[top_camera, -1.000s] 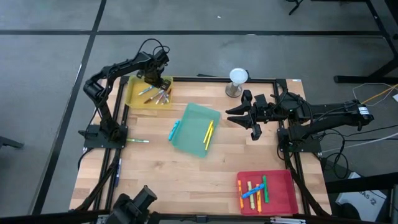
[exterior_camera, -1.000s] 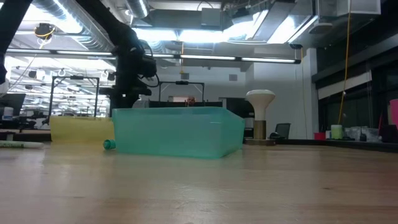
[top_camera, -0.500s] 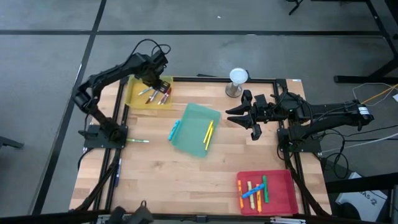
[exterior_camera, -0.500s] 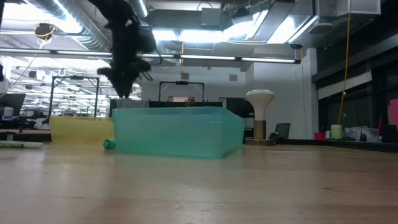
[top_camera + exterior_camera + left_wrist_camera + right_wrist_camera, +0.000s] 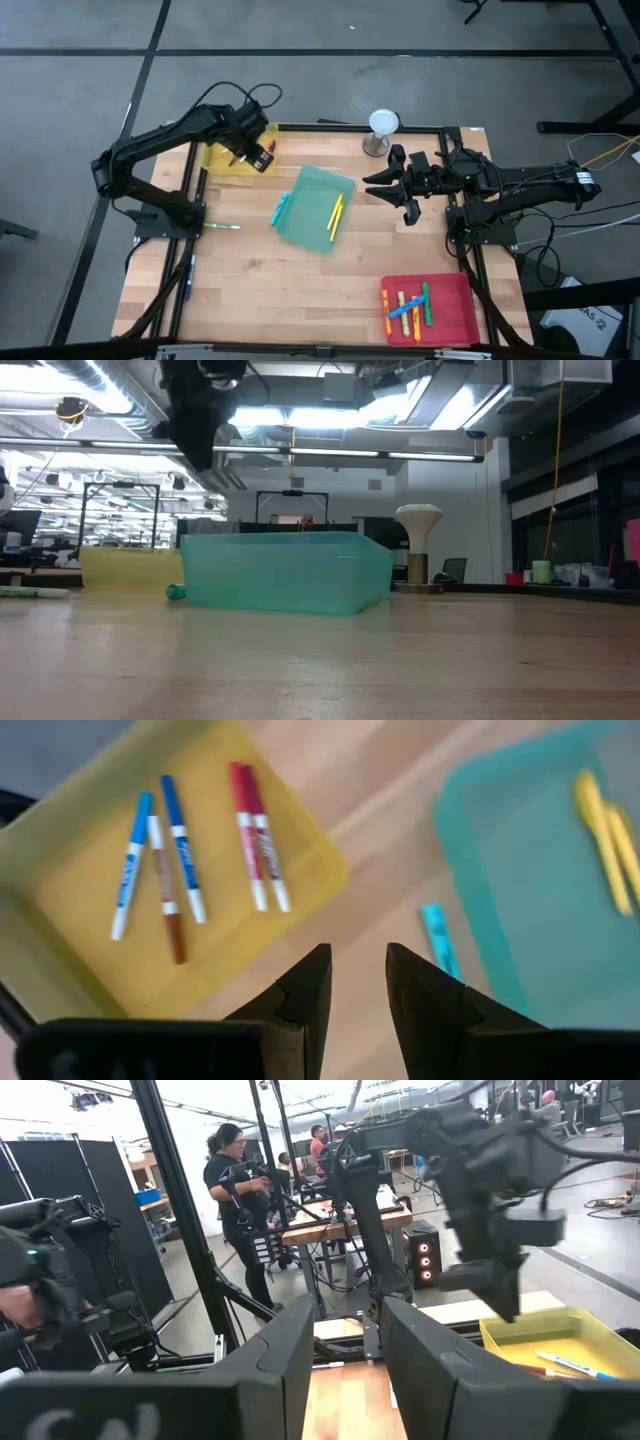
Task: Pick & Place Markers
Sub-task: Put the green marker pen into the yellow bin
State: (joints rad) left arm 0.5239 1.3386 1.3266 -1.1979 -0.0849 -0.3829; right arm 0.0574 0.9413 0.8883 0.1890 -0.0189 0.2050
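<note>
My left gripper [image 5: 355,965] is open and empty, high over the near right corner of the yellow tray [image 5: 222,158]. The tray [image 5: 60,960] holds two blue, one brown and two red white-barrelled markers [image 5: 180,850]. Two yellow markers [image 5: 335,214] lie in the teal tray [image 5: 312,208]. A teal marker [image 5: 280,208] lies on the table against that tray's left side. A green marker [image 5: 223,226] lies at the table's left edge. Several markers [image 5: 408,306] lie in the red tray [image 5: 455,312]. My right gripper [image 5: 378,188] hovers open and empty right of the teal tray.
A white mushroom-shaped stand [image 5: 383,127] is at the table's far edge. Bare wood lies in the middle and near left of the table [image 5: 270,290]. People stand in the room beyond the table in the right wrist view [image 5: 235,1190].
My left gripper has risen from just above the yellow tray and drifted slightly toward the table's near edge, while its arm's elbow has swung out to the left. The markers in the yellow tray stay where they were.
</note>
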